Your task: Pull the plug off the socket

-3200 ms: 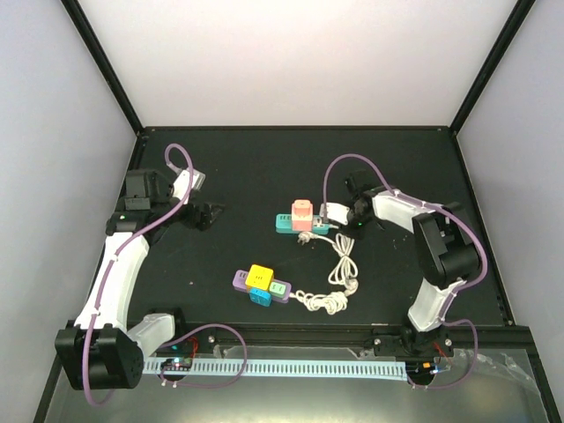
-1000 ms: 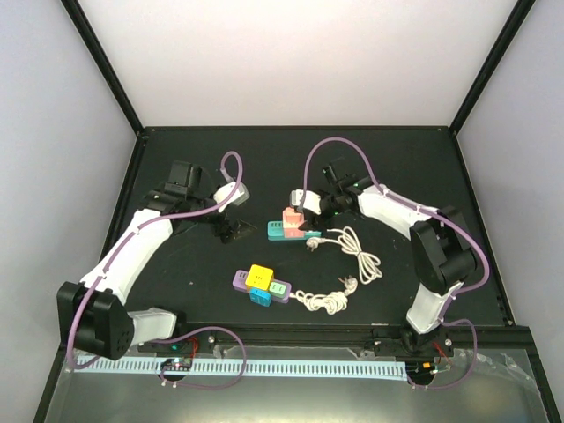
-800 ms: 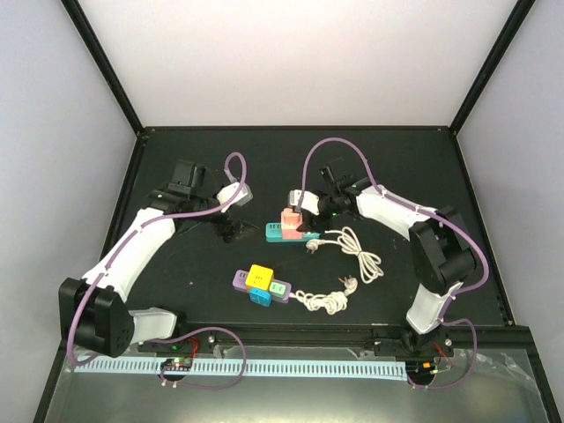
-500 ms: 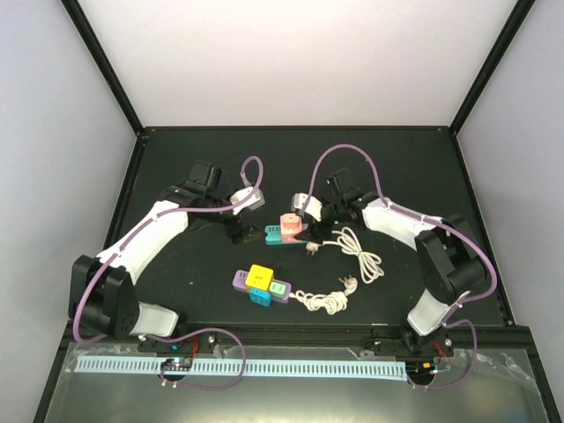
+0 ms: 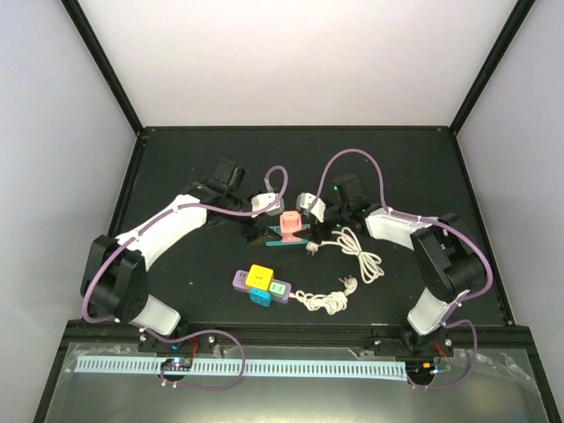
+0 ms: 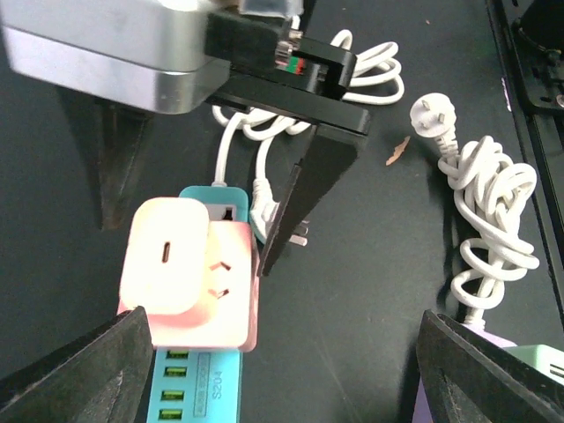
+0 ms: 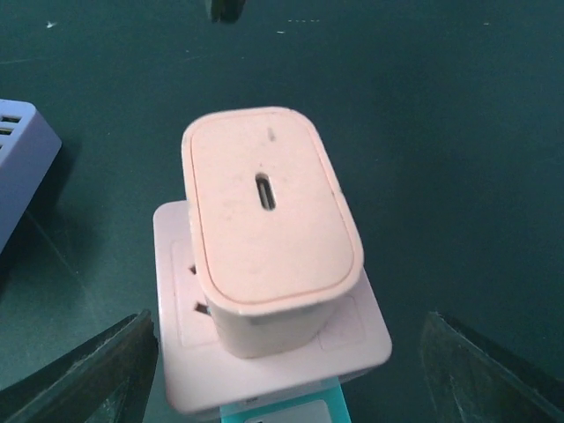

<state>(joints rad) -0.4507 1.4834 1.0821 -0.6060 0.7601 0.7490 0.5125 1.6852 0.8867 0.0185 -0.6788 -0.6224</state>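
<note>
Both arms have closed in on the teal socket strip (image 6: 189, 388) since a sec ago. Your left gripper (image 6: 282, 344) sits at its left end, jaws wide apart, holding nothing. Pink plug (image 6: 163, 256) is seated upright in the strip, btwn the two grippers. Right gripper (image 7: 286, 348) hangs over it, jaws spread either side w/o contact.
</note>
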